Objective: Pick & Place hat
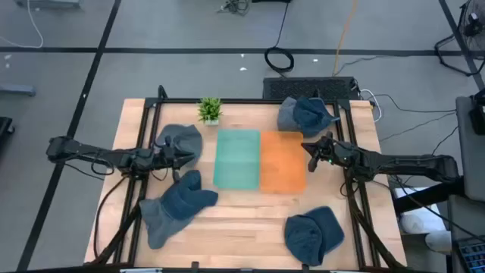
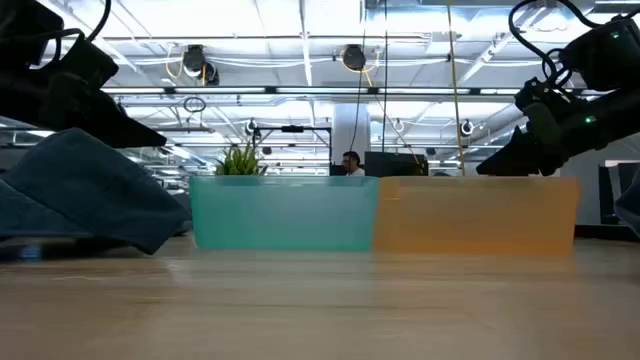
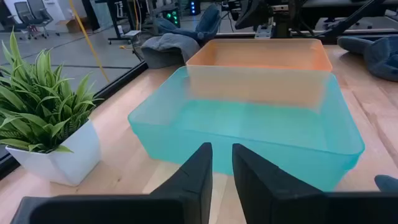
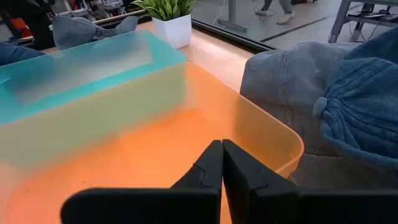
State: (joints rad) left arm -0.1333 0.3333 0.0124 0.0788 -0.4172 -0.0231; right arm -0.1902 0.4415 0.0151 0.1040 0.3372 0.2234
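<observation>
Several blue-grey hats lie flat on the wooden table: one at the far left (image 1: 182, 139), one at the near left (image 1: 176, 206), one at the far right (image 1: 305, 114) (image 4: 323, 106), and one at the near right (image 1: 314, 233). A teal bin (image 1: 236, 158) and an orange bin (image 1: 283, 161) stand side by side in the middle. My left gripper (image 1: 191, 157) (image 3: 222, 171) hovers over the near part of the far-left hat, its fingers only narrowly apart and holding nothing. My right gripper (image 1: 307, 152) (image 4: 222, 162) is shut and empty over the orange bin's right rim.
A small potted plant (image 1: 210, 110) stands at the far edge beside the teal bin. Black frame rails (image 1: 144, 152) run along both table sides. Bare wood lies along the near edge between the two near hats.
</observation>
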